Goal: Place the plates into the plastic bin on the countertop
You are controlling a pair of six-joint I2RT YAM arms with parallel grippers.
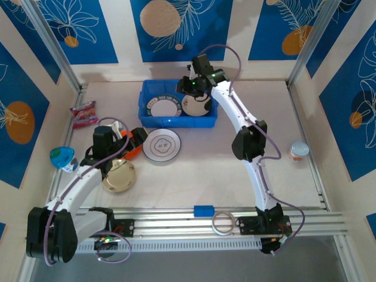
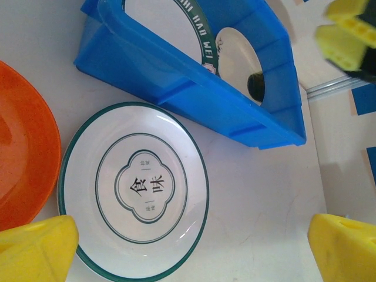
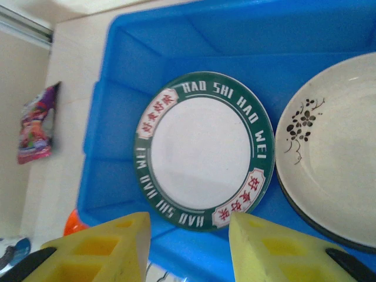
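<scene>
The blue plastic bin (image 1: pixel 150 115) stands at the back of the countertop (image 1: pixel 211 170). A green-rimmed lettered plate (image 3: pixel 202 150) lies flat in its left half. Beside it sits a cream plate with a dark flower sprig (image 3: pixel 335 164). My right gripper (image 3: pixel 188 247) hovers open over the bin, holding nothing. In front of the bin lies a white plate with a line drawing (image 2: pixel 132 188). My left gripper (image 2: pixel 194 252) is wide open above its left edge. An orange plate (image 2: pixel 23 158) lies to the left of it, and a cream plate (image 1: pixel 119 175) rests nearer the arm.
A pink snack packet (image 1: pixel 84 113) lies left of the bin. A teal object (image 1: pixel 63 158) sits at the far left and a small cup (image 1: pixel 298 151) at the right. A blue block (image 1: pixel 204 210) and a tape ring (image 1: pixel 223 223) rest on the metal rail (image 1: pixel 305 218).
</scene>
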